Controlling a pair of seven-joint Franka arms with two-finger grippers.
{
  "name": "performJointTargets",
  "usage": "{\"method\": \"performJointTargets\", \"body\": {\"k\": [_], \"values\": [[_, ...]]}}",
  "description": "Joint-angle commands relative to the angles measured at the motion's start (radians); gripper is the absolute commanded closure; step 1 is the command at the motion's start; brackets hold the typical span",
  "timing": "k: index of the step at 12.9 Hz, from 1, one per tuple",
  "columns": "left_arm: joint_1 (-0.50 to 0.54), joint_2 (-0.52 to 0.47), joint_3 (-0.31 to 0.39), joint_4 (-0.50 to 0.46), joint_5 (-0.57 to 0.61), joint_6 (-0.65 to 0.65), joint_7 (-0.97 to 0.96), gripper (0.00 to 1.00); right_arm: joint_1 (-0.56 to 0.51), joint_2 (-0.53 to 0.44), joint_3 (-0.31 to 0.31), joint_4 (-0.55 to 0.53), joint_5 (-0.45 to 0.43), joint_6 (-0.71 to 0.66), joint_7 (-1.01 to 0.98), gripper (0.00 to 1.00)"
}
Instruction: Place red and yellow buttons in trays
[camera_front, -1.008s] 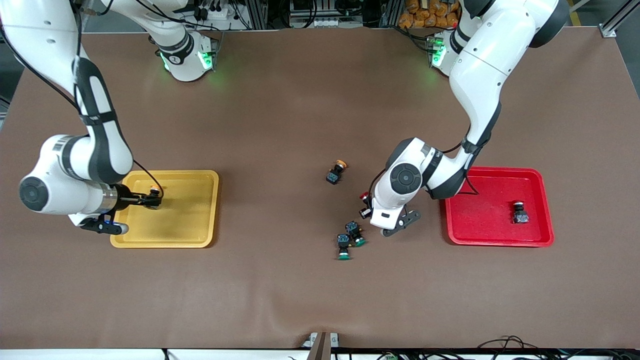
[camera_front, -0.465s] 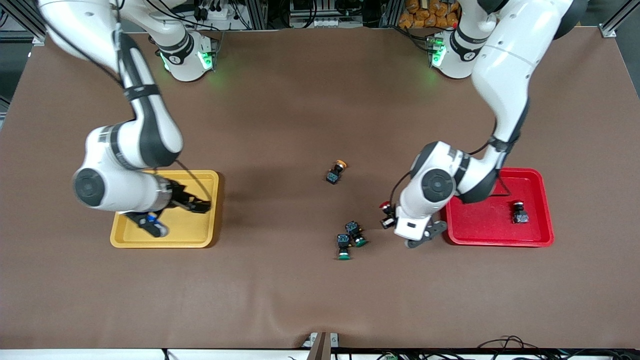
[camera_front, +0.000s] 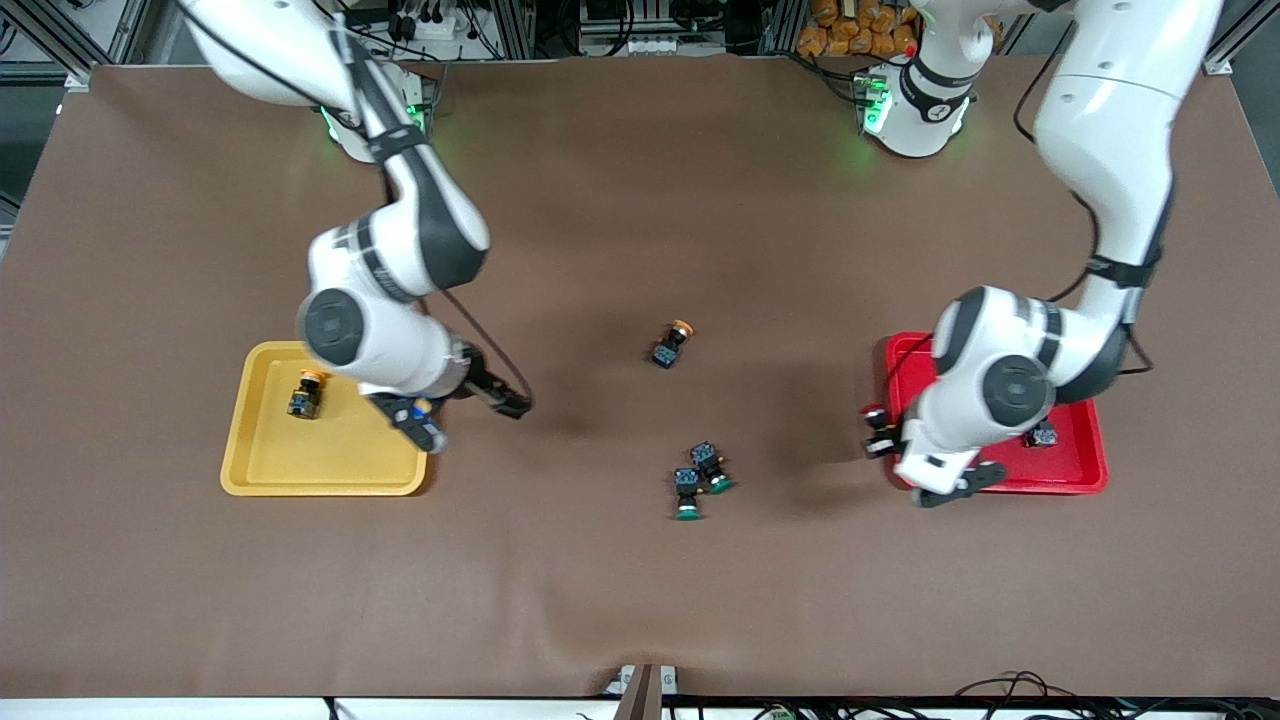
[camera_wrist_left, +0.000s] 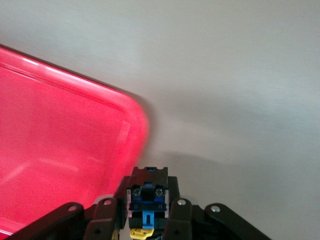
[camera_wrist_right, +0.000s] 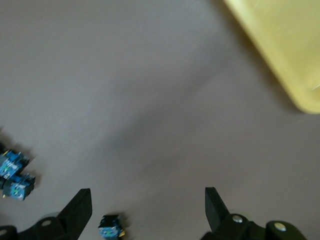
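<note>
My left gripper (camera_front: 878, 432) is shut on a red-capped button (camera_front: 875, 415) and holds it above the table at the red tray's (camera_front: 1060, 486) rim; the left wrist view shows the button's dark body (camera_wrist_left: 147, 200) between the fingers, beside the red tray (camera_wrist_left: 60, 165). A second red button (camera_front: 1042, 435) lies in that tray. My right gripper (camera_front: 512, 406) is open and empty over the table beside the yellow tray (camera_front: 330, 450), which holds one yellow button (camera_front: 305, 392). The other yellow button (camera_front: 672, 343) lies mid-table; it shows between the right gripper's (camera_wrist_right: 148, 200) open fingers as a small dark block (camera_wrist_right: 111, 227).
Two green-capped buttons (camera_front: 710, 467) (camera_front: 686, 492) lie close together mid-table, nearer the front camera than the loose yellow button; their blue undersides (camera_wrist_right: 15, 177) show in the right wrist view. A corner of the yellow tray (camera_wrist_right: 285, 45) also shows there.
My right gripper let go of a yellow button in the yellow tray and moved out toward the table's middle. My left gripper carried the red button from mid-table to the red tray's rim.
</note>
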Motion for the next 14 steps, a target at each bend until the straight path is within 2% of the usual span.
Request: {"method": "performJointTargets", "body": {"k": [1,5,7,9,11,12,13,14], "values": [[0.081,-0.045,-0.014,-0.062,0.024,0.001,0.131,0.90,0.080,0.030,-0.012,0.029,0.020,0.051,0.047,0.00],[0.176,-0.027,-0.010,-0.070,0.024,0.007,0.329,0.90,0.187,0.116,-0.001,0.030,0.016,0.216,0.182,0.00],[0.205,-0.011,-0.005,-0.070,0.025,0.008,0.412,0.89,0.249,0.185,-0.006,0.070,0.009,0.305,0.272,0.00],[0.207,0.001,-0.005,-0.070,0.073,0.010,0.421,0.82,0.290,0.231,-0.009,0.108,0.005,0.312,0.324,0.00],[0.209,0.013,-0.005,-0.070,0.107,0.011,0.421,0.64,0.317,0.243,-0.009,0.107,0.005,0.321,0.370,0.00],[0.209,0.012,-0.005,-0.070,0.108,0.011,0.421,0.37,0.338,0.261,-0.009,0.111,0.003,0.348,0.412,0.00],[0.209,0.012,-0.007,-0.070,0.108,0.011,0.421,0.26,0.352,0.272,-0.009,0.110,-0.001,0.384,0.421,0.00],[0.209,0.009,-0.007,-0.070,0.108,0.011,0.421,0.10,0.363,0.289,-0.008,0.110,-0.013,0.392,0.423,0.00]]}}
